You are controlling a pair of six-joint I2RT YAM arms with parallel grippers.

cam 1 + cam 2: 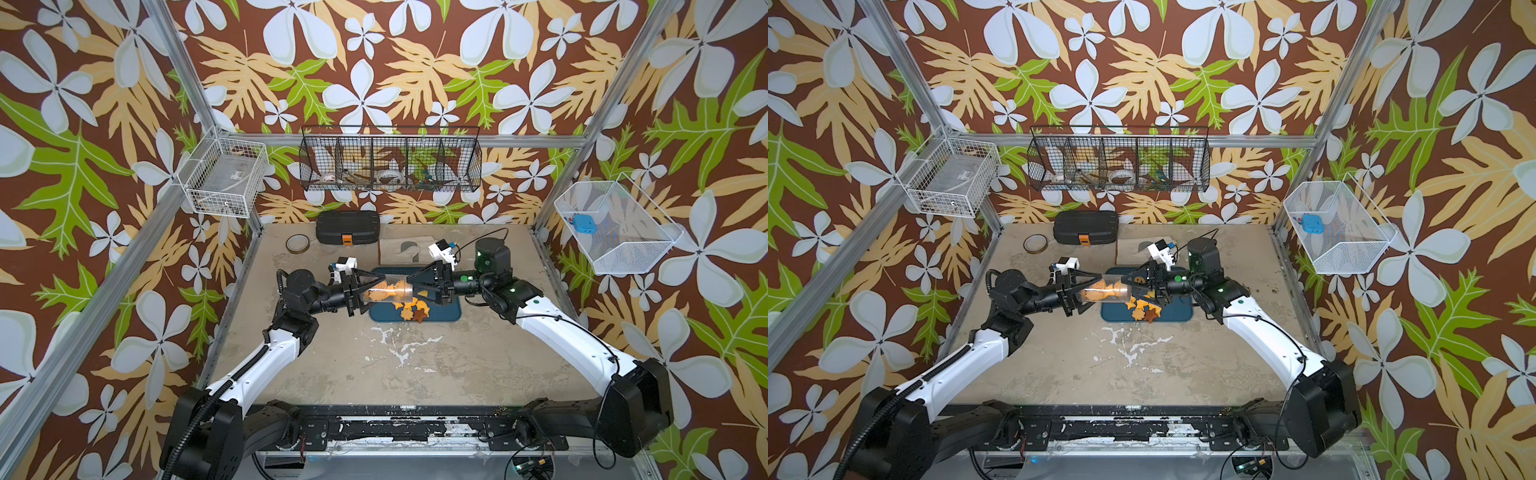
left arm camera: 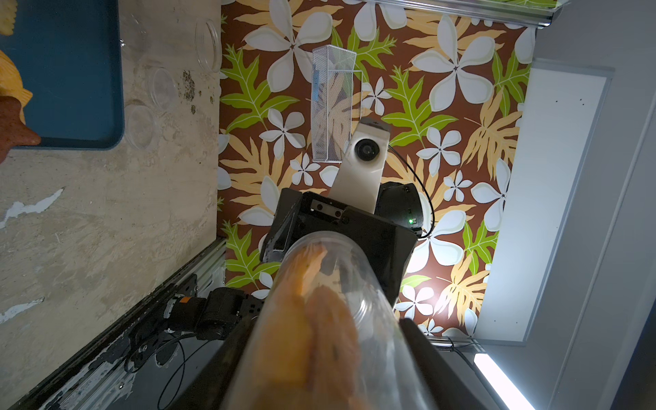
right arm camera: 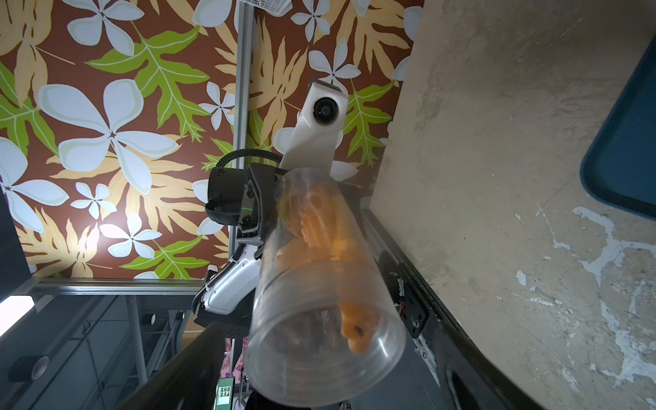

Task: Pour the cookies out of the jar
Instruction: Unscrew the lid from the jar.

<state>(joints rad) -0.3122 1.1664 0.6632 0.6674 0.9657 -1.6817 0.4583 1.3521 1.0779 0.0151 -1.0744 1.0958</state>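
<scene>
Looking at both top views first: the left gripper (image 1: 372, 293) is clamped on the base end of the clear jar (image 1: 388, 291). It holds the jar on its side above the blue tray (image 1: 446, 311), over the tray edge nearest that arm, with the mouth aimed across the tray. That makes sense, since anything sliding out lands on the tray and not on the bare table. A small pile of cookies (image 1: 411, 311) already lies on the tray right below the mouth, and a bunch more (image 1: 1100, 293) sit inside the jar. The right gripper (image 1: 412, 291) hangs over the tray at the jar's mouth, probably there to steady or nudge it.

Left wrist view: the jar (image 2: 337, 319) runs straight out from the camera with orange cookies blurred inside it. The tray (image 2: 71, 71) shows off to the side with a brown star cookie (image 2: 14, 127) on it.

Right wrist view: the jar's open rim (image 3: 326, 355) sits between that gripper's fingers (image 3: 184, 372), which are spread with gaps on both sides, so nothing is pinched. A corner of the tray (image 3: 624, 159) is visible beyond. Judging by what's left inside, the pour looks roughly half done and needs a steeper tilt.
</scene>
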